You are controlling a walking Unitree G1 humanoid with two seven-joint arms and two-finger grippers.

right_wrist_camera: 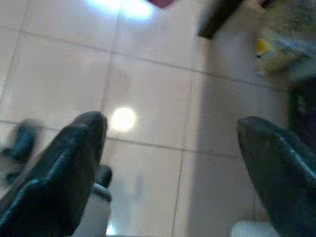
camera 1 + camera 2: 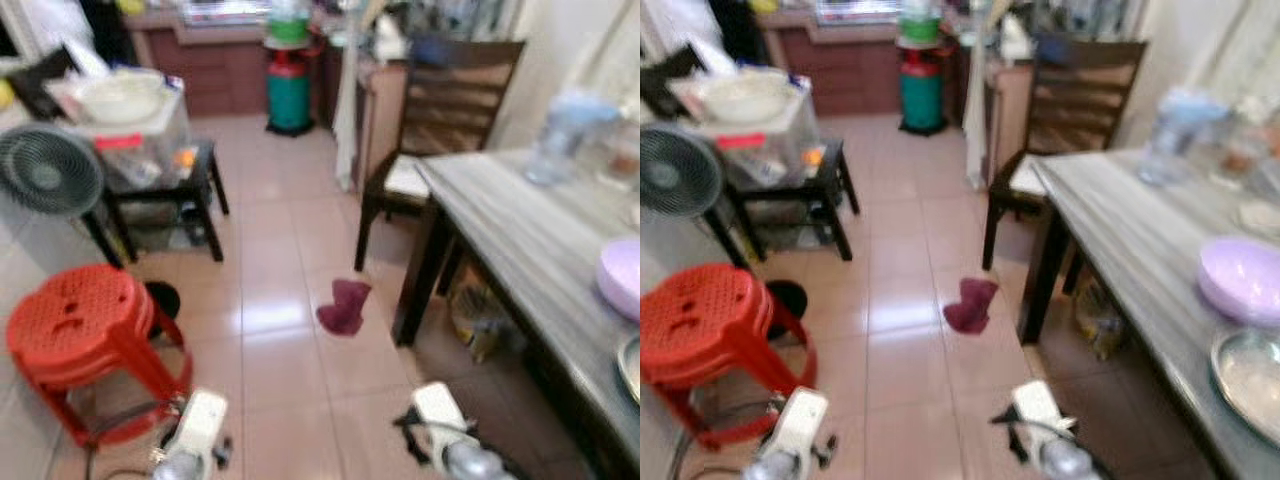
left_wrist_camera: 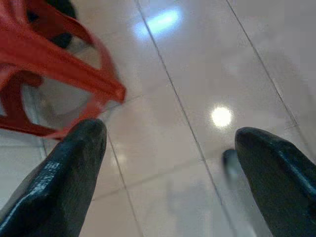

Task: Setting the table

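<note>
A grey wooden dining table (image 2: 1130,230) runs along the right. On it lie a lilac bowl (image 2: 1241,278) and, nearer me, a metal plate (image 2: 1252,378). A clear water jug (image 2: 1168,135) and jars stand at its far end. Both arms hang low over the tiled floor. My left gripper (image 3: 170,148) is open above the tiles, beside the red stool's leg (image 3: 74,69). My right gripper (image 1: 173,143) is open too, holding nothing, with the table leg (image 1: 217,17) ahead of it.
A stack of red plastic stools (image 2: 85,335) stands at the left, with a fan (image 2: 45,170) and a loaded black stand (image 2: 150,170) behind. A dark chair (image 2: 440,110) sits at the table's far end. A maroon cloth (image 2: 343,305) lies on the floor.
</note>
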